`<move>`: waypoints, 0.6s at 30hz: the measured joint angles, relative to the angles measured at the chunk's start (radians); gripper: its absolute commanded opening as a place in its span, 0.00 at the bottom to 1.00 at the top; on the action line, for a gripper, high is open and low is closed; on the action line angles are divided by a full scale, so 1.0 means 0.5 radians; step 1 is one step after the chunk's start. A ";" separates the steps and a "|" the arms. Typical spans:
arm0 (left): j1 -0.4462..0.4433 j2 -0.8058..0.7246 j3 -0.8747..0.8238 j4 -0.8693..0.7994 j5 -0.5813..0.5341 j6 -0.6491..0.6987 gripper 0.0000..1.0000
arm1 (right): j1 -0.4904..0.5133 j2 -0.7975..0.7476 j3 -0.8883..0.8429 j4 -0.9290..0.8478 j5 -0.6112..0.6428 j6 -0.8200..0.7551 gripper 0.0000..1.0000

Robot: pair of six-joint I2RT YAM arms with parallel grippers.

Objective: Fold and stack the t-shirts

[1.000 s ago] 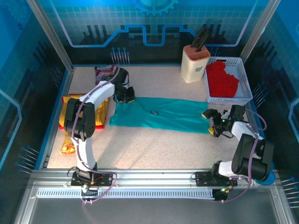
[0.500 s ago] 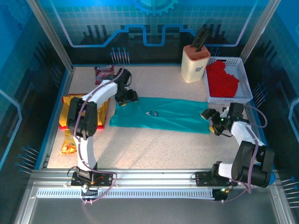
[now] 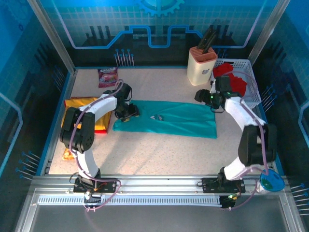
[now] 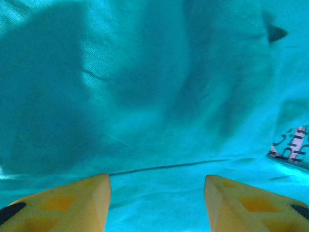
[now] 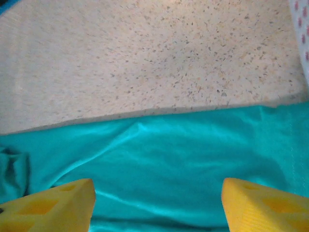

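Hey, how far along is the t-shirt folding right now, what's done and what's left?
Done: the teal t-shirt lies as a long band, apparently folded lengthwise. In hand: the open left hand sits over its left end, the open right hand over its far right edge, neither gripping. Left: folding it shorter, then the red t-shirt crumpled in the basket; the yellow cloth at the left already lies folded on a red one, a stack begun.

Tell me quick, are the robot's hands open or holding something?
Left gripper: open, empty, over the teal t-shirt.
Right gripper: open, empty too.
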 measured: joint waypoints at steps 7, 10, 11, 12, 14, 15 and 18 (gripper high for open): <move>0.000 0.213 0.098 0.018 -0.001 0.000 0.52 | 0.118 0.439 0.153 -0.089 0.114 0.026 0.50; -0.001 0.269 0.170 -0.008 -0.002 0.002 0.52 | 0.153 0.499 0.151 -0.114 0.135 0.060 0.46; 0.000 0.290 0.202 -0.010 -0.002 0.008 0.52 | 0.161 0.515 0.152 -0.126 0.141 0.071 0.45; -0.001 0.318 0.239 -0.017 -0.002 0.011 0.51 | 0.169 0.529 0.152 -0.138 0.150 0.083 0.45; -0.001 0.392 0.343 -0.056 -0.002 0.026 0.51 | 0.197 0.558 0.151 -0.192 0.166 0.095 0.47; -0.001 0.433 0.409 -0.079 -0.002 0.036 0.51 | 0.213 0.564 0.147 -0.211 0.173 0.100 0.48; -0.001 0.578 0.636 -0.148 -0.002 0.085 0.51 | 0.286 0.565 0.115 -0.249 0.193 0.114 0.49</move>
